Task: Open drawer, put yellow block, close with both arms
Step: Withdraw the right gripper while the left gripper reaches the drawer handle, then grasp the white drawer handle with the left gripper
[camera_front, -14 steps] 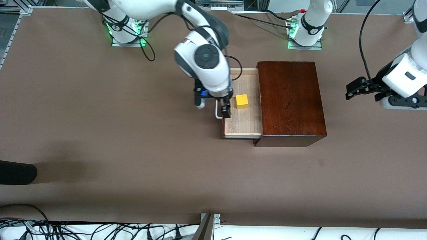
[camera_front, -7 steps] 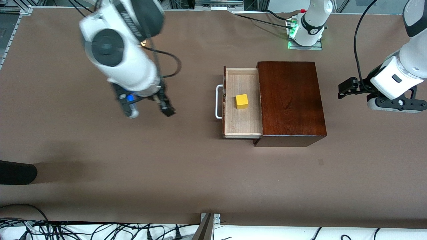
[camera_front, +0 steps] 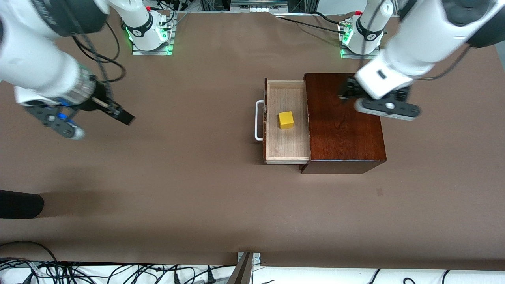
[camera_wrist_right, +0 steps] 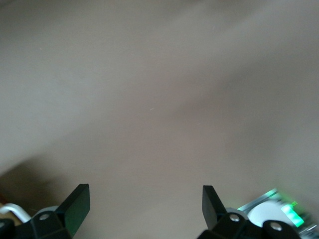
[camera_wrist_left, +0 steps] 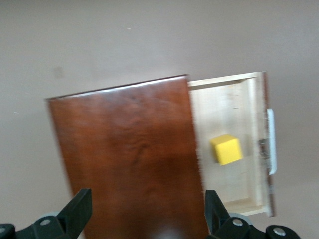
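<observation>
The drawer stands pulled out of the box, its top open from above; only the yellow block sits inside. The left claw, jaws spread, hangs over the box top. Counter beside the drawer's handle lies bare.

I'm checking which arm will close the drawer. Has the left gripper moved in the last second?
Yes. The left gripper, open and empty, has swung in from the table's end to hang over the dark wooden box, beside the open drawer.
</observation>
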Robot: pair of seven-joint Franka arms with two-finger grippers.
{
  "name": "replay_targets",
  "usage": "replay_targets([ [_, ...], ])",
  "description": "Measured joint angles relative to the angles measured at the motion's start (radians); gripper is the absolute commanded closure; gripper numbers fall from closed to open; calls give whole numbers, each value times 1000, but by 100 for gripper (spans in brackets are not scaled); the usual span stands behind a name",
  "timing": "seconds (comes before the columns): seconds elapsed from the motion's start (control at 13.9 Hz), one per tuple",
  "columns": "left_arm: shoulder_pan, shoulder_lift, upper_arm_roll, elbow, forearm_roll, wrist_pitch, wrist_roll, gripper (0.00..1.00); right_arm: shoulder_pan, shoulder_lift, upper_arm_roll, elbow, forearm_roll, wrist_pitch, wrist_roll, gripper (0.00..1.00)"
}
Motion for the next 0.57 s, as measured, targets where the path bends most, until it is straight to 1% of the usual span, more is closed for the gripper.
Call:
replay_targets([
  [0.14,-80,66,0,45,0,3,-111,0,-14,-74,-62,-91,-1,30,-176,0],
  [0.22,-123,104,0,70,0,5,-169,0,-36,-120,-74,-158,-1,71,-252,0],
  [0.36,-207,179,4,119,0,25,-274,0,-96,-212,-78,-308,-2,170,-408,0],
  [0.43,-248,215,5,142,0,43,-325,0,-130,-245,-78,-364,-2,201,-485,0],
  [0.57,-321,282,8,176,20,90,-407,0,-202,-278,-70,-423,-5,235,-624,0],
])
